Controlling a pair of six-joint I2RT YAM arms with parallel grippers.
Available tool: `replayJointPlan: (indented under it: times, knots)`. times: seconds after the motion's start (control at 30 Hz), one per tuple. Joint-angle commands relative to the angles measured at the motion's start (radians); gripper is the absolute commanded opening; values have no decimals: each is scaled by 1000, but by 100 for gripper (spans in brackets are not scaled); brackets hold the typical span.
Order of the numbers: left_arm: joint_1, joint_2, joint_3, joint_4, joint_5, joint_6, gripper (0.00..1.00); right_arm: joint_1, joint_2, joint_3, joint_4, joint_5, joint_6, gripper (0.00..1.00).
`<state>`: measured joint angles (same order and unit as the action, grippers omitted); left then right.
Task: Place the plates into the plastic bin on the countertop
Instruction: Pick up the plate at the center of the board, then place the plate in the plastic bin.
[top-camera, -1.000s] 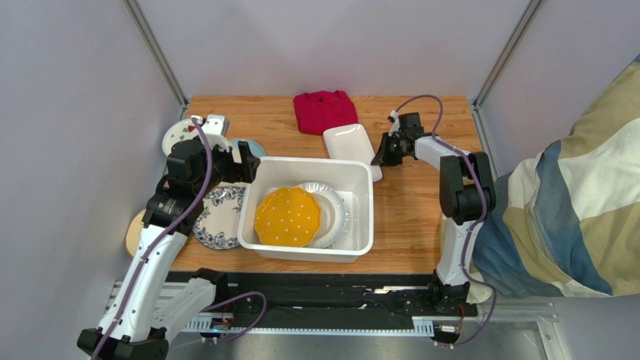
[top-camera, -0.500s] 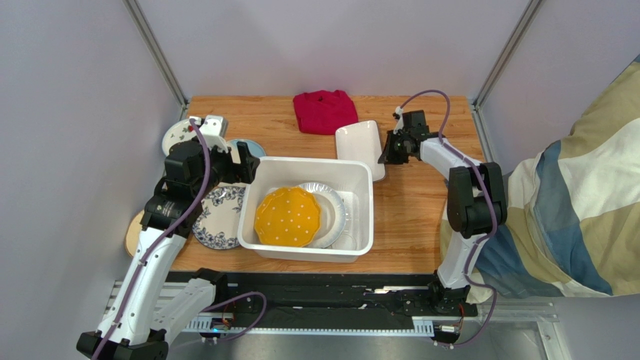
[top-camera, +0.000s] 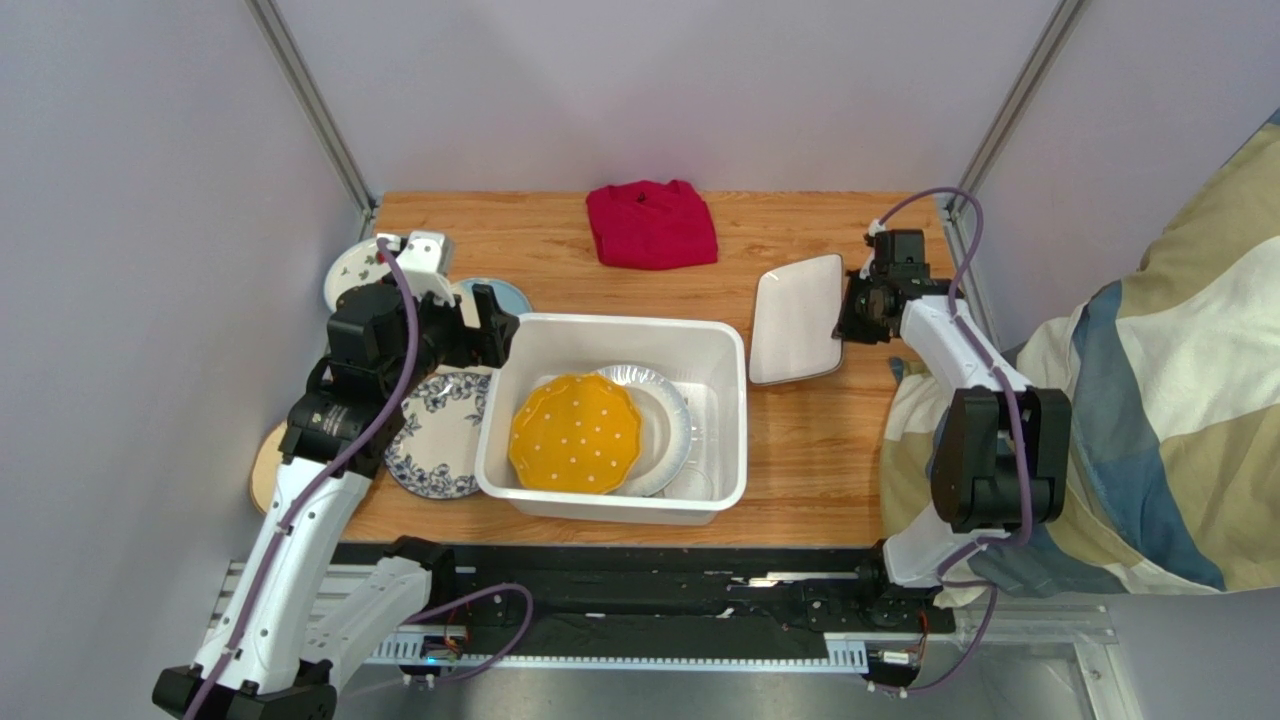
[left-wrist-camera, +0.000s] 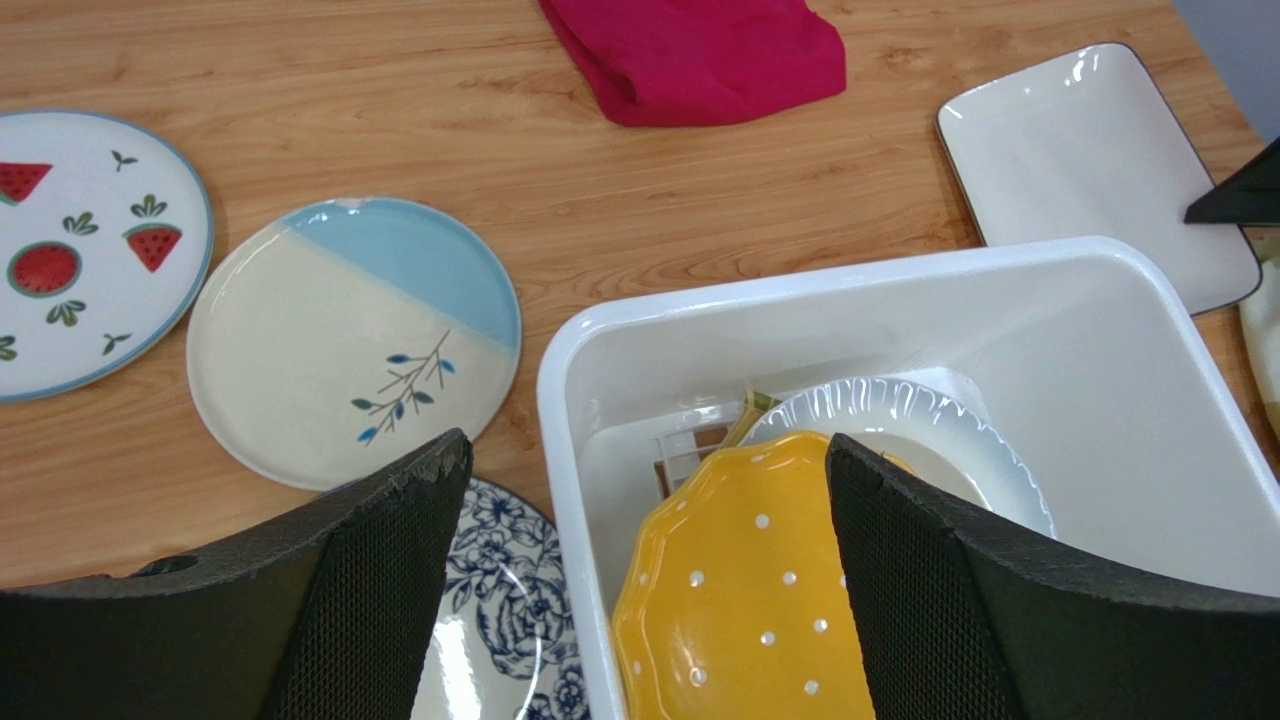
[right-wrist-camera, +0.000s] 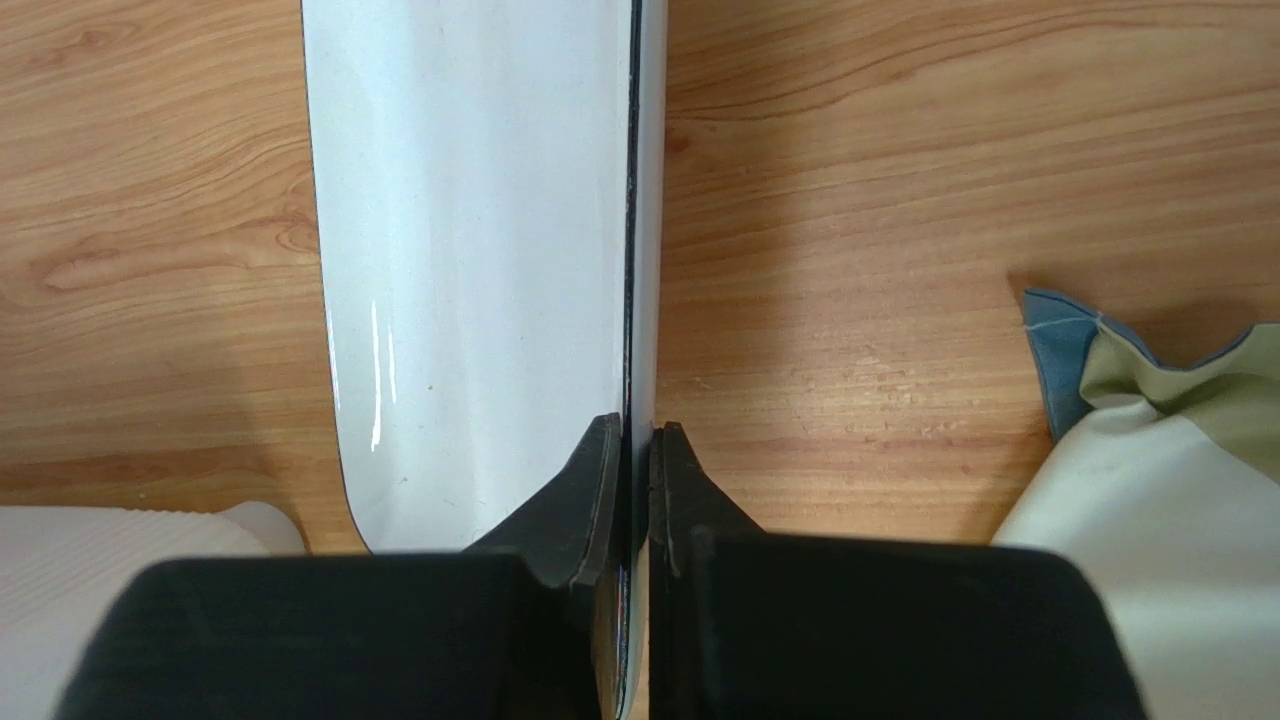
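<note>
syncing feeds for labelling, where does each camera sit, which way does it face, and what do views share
Top external: above and behind the bases, facing down on the countertop, plastic bin and plates; left arm and right arm show.
Left wrist: over the bin's left side, facing forward and down; the open left gripper frames the bottom.
Right wrist: low over the countertop, facing along the white rectangular plate that the right gripper is shut on.
Shared: all three show that plate.
</note>
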<state>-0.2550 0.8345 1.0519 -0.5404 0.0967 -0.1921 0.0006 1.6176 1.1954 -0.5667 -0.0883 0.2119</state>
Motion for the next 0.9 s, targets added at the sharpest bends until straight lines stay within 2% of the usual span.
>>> replayJointPlan:
  times: [0.0, 0.47, 0.87]
  knots:
    - [-6, -15, -3, 25, 11, 6, 92, -20, -129, 24, 80, -33, 3, 0]
    - [-4, -26, -3, 28, 15, 3, 92, -39, -268, 41, 53, -54, 17, 0]
    - [-6, -26, -3, 30, 21, 0, 92, -40, -332, 199, 22, -140, 40, 0]
